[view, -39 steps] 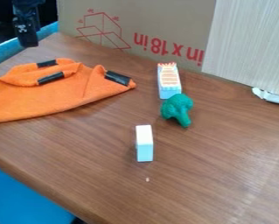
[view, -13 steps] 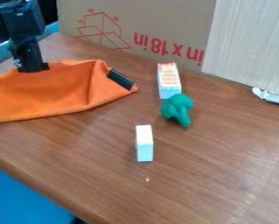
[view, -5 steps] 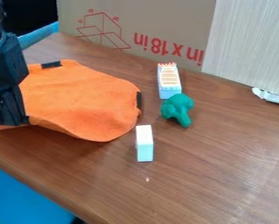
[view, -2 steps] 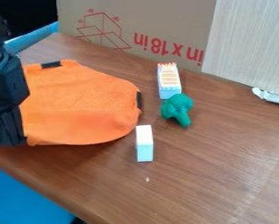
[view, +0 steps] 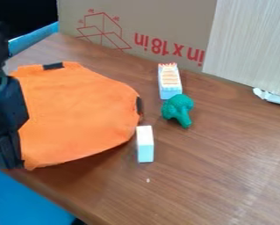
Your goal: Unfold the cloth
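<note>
Now the cloth (view: 77, 110) spreads wider across the left of the counter (view: 212, 167), its near edge drawn down toward the front by the pincer (view: 12, 161), which seems to be grasping that edge, though the grip is partly obscured. I'd judge the unfolding nearly done.

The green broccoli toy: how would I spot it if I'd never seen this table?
Start at the big cardboard panel behind the brown tabletop. In front of the panel is a pale block with an orange-patterned top; the toy sits just nearer the camera. Its knobbly green head and stubby stem set it apart from that block and the plain white-topped one.
</note>
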Robot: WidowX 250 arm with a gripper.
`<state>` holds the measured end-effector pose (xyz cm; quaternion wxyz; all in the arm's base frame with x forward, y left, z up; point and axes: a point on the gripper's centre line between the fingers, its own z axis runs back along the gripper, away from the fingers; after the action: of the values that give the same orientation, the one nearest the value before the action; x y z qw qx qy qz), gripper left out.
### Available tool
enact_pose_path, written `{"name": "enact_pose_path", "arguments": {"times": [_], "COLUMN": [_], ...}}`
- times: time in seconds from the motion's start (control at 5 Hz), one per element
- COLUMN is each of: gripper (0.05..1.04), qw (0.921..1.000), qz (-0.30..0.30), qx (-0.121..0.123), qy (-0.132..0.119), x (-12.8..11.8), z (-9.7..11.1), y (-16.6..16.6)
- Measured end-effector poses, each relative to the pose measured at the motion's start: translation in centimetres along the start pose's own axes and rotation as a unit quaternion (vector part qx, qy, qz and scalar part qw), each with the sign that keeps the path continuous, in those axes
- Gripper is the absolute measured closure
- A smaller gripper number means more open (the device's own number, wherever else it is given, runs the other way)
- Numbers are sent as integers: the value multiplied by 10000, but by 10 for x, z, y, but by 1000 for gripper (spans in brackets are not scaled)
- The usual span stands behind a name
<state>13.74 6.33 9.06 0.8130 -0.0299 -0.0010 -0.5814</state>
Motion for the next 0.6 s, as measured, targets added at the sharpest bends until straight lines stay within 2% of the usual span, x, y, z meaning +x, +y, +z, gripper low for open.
{"name": "enact_pose_path", "arguments": {"times": [0.2,0.4,0.6], "gripper": [846,582,276], "qw": [9998,9995,9993], "qz": [-99,-203,-236], "qx": [-129,-208,-288], "qy": [70,131,72], "x": [2,8,10], "z": [-3,-7,-3], "y": [-5,-12,-12]}}
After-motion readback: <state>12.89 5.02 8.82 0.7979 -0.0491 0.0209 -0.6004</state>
